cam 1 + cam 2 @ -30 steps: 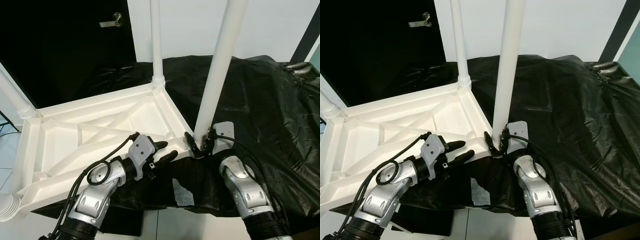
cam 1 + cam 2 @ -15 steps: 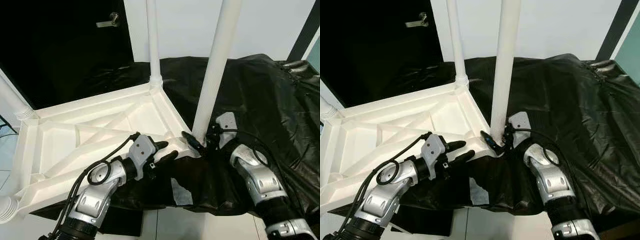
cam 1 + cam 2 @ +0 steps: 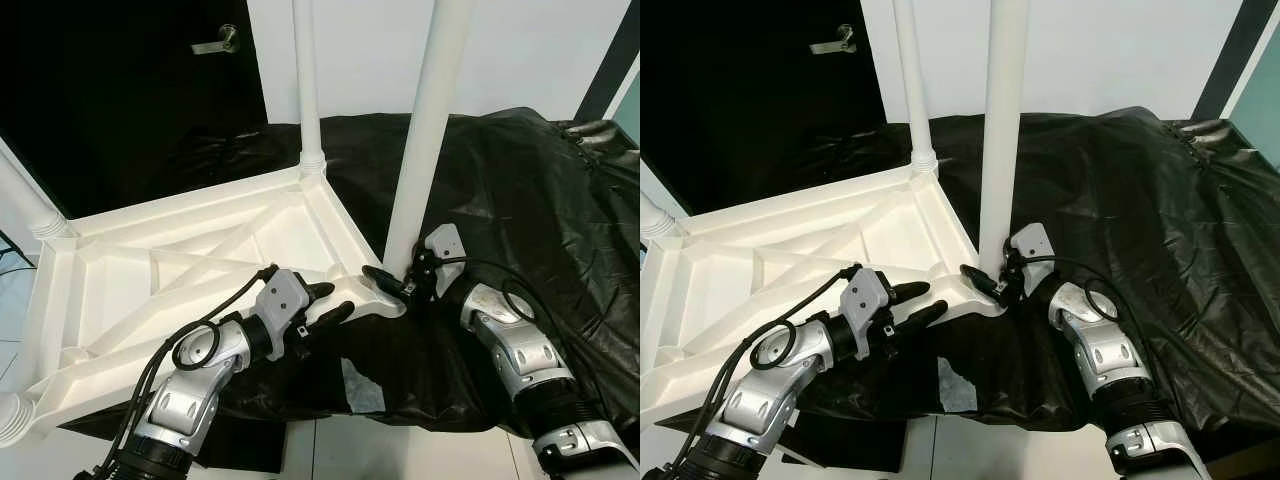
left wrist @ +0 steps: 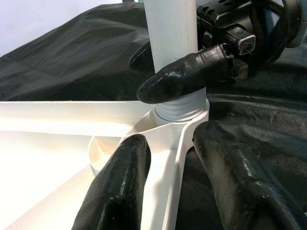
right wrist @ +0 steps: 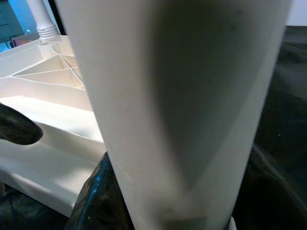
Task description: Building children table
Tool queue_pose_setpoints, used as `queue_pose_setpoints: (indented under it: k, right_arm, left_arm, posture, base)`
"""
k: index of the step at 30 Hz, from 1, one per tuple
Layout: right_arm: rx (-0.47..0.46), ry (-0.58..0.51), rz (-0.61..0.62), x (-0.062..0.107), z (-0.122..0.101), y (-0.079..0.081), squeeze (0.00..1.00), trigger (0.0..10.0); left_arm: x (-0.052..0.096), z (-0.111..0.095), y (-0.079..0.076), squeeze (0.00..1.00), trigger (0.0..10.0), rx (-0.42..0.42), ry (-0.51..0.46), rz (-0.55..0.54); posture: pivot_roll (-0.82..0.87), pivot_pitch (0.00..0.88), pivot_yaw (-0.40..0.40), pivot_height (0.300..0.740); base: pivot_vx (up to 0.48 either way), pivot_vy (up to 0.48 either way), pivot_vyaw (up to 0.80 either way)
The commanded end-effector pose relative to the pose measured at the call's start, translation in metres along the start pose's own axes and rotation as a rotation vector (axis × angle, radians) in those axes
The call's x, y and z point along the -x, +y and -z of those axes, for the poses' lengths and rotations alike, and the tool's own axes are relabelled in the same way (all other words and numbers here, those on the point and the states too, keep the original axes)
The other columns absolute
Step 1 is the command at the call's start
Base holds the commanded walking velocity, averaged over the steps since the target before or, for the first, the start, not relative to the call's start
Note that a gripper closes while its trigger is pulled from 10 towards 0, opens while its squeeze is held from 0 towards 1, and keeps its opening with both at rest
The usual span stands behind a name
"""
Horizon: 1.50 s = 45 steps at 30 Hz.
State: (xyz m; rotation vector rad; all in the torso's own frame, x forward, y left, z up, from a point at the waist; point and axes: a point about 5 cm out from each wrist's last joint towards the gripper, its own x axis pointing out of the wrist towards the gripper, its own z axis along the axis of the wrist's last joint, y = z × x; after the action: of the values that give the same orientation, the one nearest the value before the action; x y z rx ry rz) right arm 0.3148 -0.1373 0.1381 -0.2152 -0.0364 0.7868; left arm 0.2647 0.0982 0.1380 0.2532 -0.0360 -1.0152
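Nearest the camera, at lower centre of the head views, the left end effector has its two black fingers spread apart, straddling the front rim of the upturned white tabletop just short of its right corner; it pins the rim without squeezing, and has kept that pose over the last second.

Just beyond, at centre right, the right end effector is clamped on the base of the near table leg, one finger wrapped across the leg right above the ribbed collar. What has changed is on this side: the right forearm has swung outward toward the right of the frame and the wrist has turned, while the leg, which leaned a second ago, now stands closer to upright in its corner socket. That reads as the leg being twisted or seated home, probably near the end of its travel.

Farther back, upper centre, a second leg stands fitted in the far corner, and another leg rises at the left edge. The tabletop rests partly on black sheeting.
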Motion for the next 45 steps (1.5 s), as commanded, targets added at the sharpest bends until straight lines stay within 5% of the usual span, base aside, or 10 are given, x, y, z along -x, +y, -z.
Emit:
queue_pose_setpoints:
  k: [1,4,5,15,20,23,26,42,43,45]
  right_arm:
    - [0.001,0.019,-0.002,-0.001,0.003,0.000,0.00,2.4]
    - [-0.009,0.018,0.007,-0.001,0.003,0.000,0.00,2.4]
    - [-0.018,0.015,0.022,0.000,0.004,0.001,0.00,10.0]
    - [-0.044,0.091,0.284,-0.005,0.017,0.009,0.00,10.0]
    - [-0.142,0.170,0.667,-0.004,0.033,0.020,0.00,10.0]
    - [-0.178,0.184,0.749,-0.006,0.035,0.030,0.00,10.0]
    - [-0.213,0.154,0.708,-0.014,0.030,0.045,0.00,10.0]
    - [-0.198,0.135,0.750,-0.016,0.020,0.043,0.00,10.0]
    - [-0.193,0.123,0.742,-0.015,0.018,0.043,1.00,10.0]
    - [-0.184,0.108,0.729,-0.013,0.016,0.043,1.00,10.0]
  left_arm:
    - [0.002,-0.002,0.002,0.00,10.0,-0.005,0.001,0.002]
    - [0.002,-0.002,0.002,0.00,10.0,-0.005,0.001,0.001]
    - [0.002,-0.002,0.002,0.00,10.0,-0.006,0.002,0.000]
    - [0.002,-0.002,0.002,0.00,10.0,-0.006,0.003,0.004]
    - [0.000,-0.002,0.001,0.00,10.0,0.000,0.000,0.009]
    - [-0.001,-0.002,-0.001,0.00,10.0,0.002,-0.002,0.010]
    - [-0.001,-0.002,-0.001,0.00,10.0,0.007,-0.006,0.010]
    - [-0.002,-0.001,-0.004,0.00,10.0,0.011,-0.008,0.009]
    - [-0.002,-0.001,-0.004,0.00,10.0,0.012,-0.008,0.011]
    - [-0.003,-0.001,-0.005,0.00,10.0,0.012,-0.008,0.012]
  posture:
    - [-0.02,0.000,0.057,0.740]
    - [-0.02,0.000,0.058,0.740]
    - [-0.02,0.000,0.059,0.740]
    - [-0.03,0.000,0.063,0.740]
    - [-0.04,0.000,0.060,0.740]
    - [-0.04,0.000,0.056,0.740]
    - [-0.04,0.000,0.057,0.740]
    - [-0.05,0.000,0.044,0.740]
    - [-0.05,0.000,0.043,0.740]
    - [-0.05,0.000,0.042,0.740]
  base:
    - [0.000,0.000,0.00]
    - [0.000,0.000,0.00]
    - [0.000,0.000,0.00]
    - [0.000,0.000,0.00]
    - [0.000,0.000,0.00]
    - [0.000,0.000,0.00]
    - [0.000,0.000,0.00]
    - [0.000,0.000,0.00]
    - [0.000,0.000,0.00]
    - [0.000,0.000,0.00]
